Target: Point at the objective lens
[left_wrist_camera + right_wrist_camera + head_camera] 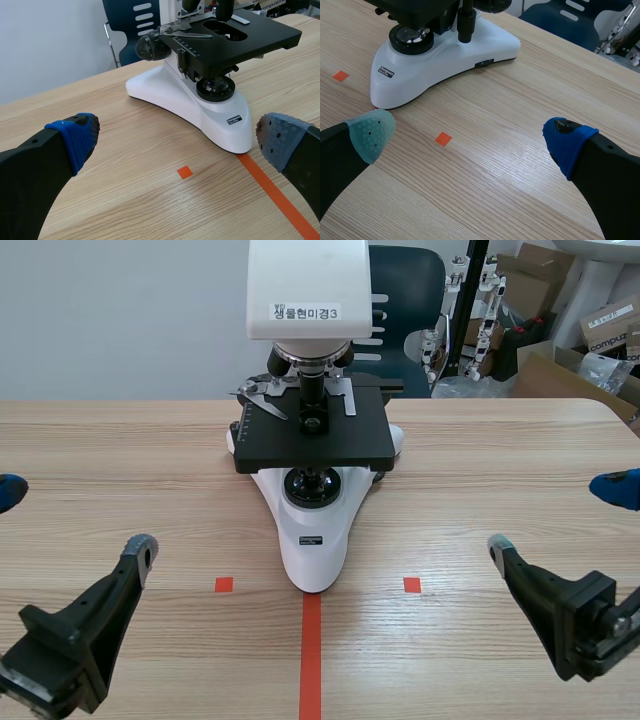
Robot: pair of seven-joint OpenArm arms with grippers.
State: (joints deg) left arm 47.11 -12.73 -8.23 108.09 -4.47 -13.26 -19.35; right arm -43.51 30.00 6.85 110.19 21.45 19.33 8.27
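Nearest me, the left jaws and the right jaws sit raised on either side of the orange tape line [311,650], well short of the microscope [315,530] standing mid-counter [480,500]; nothing is pointed at yet, so I judge the task is at its very start. The objective lens [312,390] is the short dark barrel hanging under the white head, just above the black stage [315,445]; the left wrist view catches only its lower end [224,7]. To do this well I'd pick one arm, lift it above stage height and bring it in from the side, so the tip aims into the gap between head and stage; I'd stop short of touching the glass and steer around the stage clip [262,400]; I'd also take care not to aim at the round light lens [312,483] in the base, which could be mistaken for the target. Left jaws: spread wide, blue pad [75,137] and grey pad [282,142] far apart, holding nothing, only bare counter between them; right jaws: equally wide, pale green pad [372,135] and blue pad [567,142], gripping nothing and touching nothing.
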